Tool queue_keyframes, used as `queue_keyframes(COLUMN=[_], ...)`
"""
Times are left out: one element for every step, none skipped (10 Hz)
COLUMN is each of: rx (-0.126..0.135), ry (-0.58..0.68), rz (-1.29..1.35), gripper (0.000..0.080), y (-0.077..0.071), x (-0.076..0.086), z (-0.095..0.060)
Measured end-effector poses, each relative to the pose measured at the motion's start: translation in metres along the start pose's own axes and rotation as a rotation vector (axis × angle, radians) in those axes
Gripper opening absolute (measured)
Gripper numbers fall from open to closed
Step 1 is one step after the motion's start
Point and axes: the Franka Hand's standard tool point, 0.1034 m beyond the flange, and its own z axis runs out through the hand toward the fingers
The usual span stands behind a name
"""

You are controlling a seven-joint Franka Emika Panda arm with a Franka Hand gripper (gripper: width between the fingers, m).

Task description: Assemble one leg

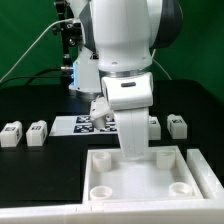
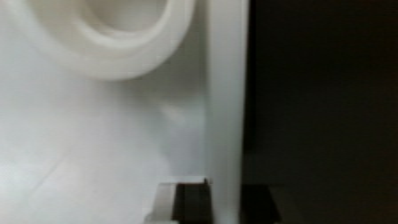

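The large white plate [image 1: 190, 170] with corner sockets lies at the front of the table. My gripper [image 1: 135, 150] is down at the plate's far rim. In the wrist view my gripper [image 2: 224, 205] straddles the rim wall [image 2: 226, 100]: one finger [image 2: 189, 205] is inside the plate and the other is outside over the dark table, both pressed against the wall. A round socket [image 2: 116, 35] shows on the plate's floor. Two legs [image 1: 12, 134] [image 1: 37, 131] stand at the exterior view's left and one leg [image 1: 178, 125] at its right. None is held.
The marker board [image 1: 85, 124] lies on the black table behind the plate, partly hidden by the arm. A black stand with cables [image 1: 68, 45] rises at the back left. A further small white block [image 1: 153, 122] shows beside the arm.
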Motion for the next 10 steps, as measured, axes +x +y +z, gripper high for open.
queue_keyframes(rx=[0.000, 0.004, 0.007, 0.006, 0.002, -0.001, 0.000, 0.000, 0.000, 0.000], ry=[0.003, 0.005, 0.005, 0.006, 0.007, 0.007, 0.007, 0.007, 0.007, 0.007], rz=[-0.009, -0.011, -0.013, -0.017, -0.016, -0.014, -0.013, -0.012, -0.011, -0.011], gripper=[0.0061, 0.0061, 0.0061, 0.0061, 0.0061, 0.0061, 0.0063, 0.0063, 0.0235, 0.0418], y=[0.0001, 0.0001, 0.0001, 0.0001, -0.0002, -0.0004, -0.0004, -0.0006, -0.0005, -0.0005], x=[0.0057, 0.0077, 0.0083, 0.0096, 0.0095, 0.0091, 0.0091, 0.0085, 0.0082, 0.0080], z=[0.0004, 0.0011, 0.0011, 0.0012, 0.0013, 0.0012, 0.0013, 0.0016, 0.0016, 0.0016])
